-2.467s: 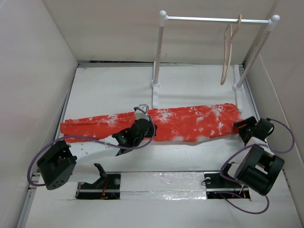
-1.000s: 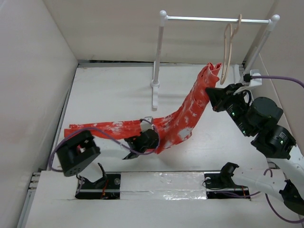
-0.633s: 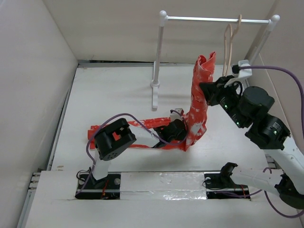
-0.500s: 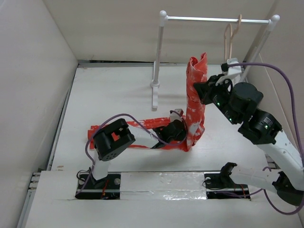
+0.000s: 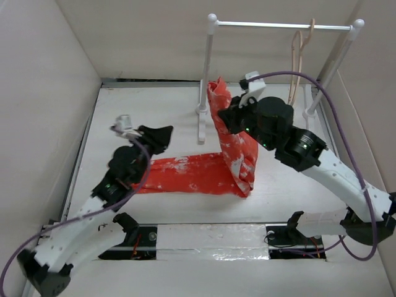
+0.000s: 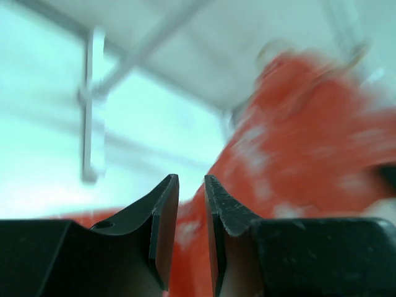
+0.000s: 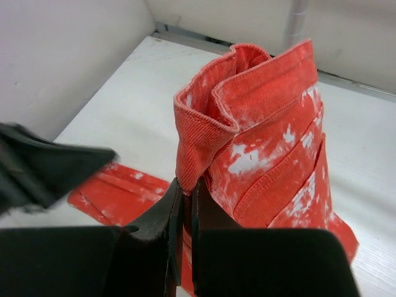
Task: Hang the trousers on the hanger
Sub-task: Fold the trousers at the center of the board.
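No text, labels, brands, numbers or signs can be read in any view. The white marks on the soft red-orange cloth trousers (image 5: 185, 174) are mottled blotches, not lettering. The left wrist view is motion-blurred and nothing is legible there.

1 pr soft red-orange cloth trousers w/ white blotches (image 5: 185, 175), centre frame. 1 thin pale beige wooden hanger (image 5: 297, 68), upper right. 1 white tubular rail (image 5: 278, 26), 2 posts (image 5: 207, 68) (image 5: 337, 62). 2 black-and-white robot arms: left arm (image 5: 80, 213) lower left, right arm (image 5: 340, 176) lower right.
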